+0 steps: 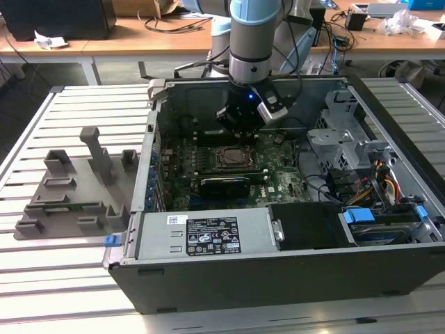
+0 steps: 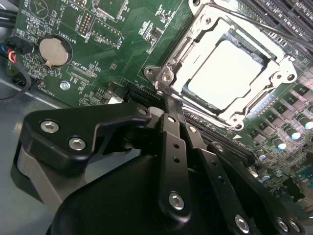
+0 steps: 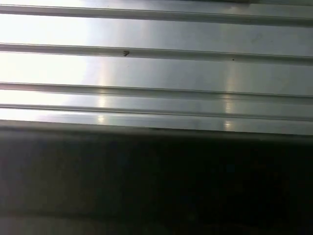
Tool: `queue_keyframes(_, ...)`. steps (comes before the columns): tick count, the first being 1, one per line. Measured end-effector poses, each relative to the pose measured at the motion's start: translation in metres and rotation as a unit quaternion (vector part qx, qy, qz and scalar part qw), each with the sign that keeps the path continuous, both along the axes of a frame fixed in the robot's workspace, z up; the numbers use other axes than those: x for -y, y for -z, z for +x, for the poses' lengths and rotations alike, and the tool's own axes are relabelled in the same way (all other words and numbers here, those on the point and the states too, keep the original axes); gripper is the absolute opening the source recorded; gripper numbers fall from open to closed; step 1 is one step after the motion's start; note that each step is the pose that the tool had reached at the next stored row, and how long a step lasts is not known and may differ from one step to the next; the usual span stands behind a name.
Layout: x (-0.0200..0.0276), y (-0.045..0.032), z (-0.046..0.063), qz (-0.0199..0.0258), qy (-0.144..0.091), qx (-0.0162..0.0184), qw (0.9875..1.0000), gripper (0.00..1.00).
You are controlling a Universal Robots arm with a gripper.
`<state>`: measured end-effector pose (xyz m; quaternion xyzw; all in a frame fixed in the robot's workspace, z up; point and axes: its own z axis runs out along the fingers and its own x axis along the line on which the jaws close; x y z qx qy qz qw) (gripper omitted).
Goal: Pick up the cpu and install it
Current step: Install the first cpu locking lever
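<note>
The cpu point(image 2: 226, 73), a flat square chip with a silvery top, lies seated inside the metal-framed socket point(image 2: 274, 78) on the green motherboard point(image 2: 98, 44). In the second wrist view my gripper point(image 2: 166, 98) has its black fingers drawn together, tips right beside the socket frame's near corner, with nothing between them. In the exterior view the gripper point(image 1: 240, 136) hangs inside the open computer case point(image 1: 278, 278), just behind the socket point(image 1: 229, 157).
A grey plastic fixture point(image 1: 76, 191) with upright posts stands on the ribbed metal table point(image 3: 156, 68) at the exterior view's left. Inside the case are a power supply point(image 1: 201, 236), a drive cage point(image 1: 337, 139) and cable bundles point(image 1: 379, 184). Wooden desks point(image 1: 139, 35) run behind.
</note>
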<state>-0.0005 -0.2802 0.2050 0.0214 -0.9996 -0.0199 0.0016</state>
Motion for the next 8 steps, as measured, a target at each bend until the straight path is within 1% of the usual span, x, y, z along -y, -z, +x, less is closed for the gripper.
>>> queue_keyframes(5,0.0028,0.0011,-0.0001,-0.0006,0.0,0.0,1.0,0.11)
queue_keyframes(8,0.0028,0.0026,0.0,-0.0006,0.0,0.0,1.0,0.11)
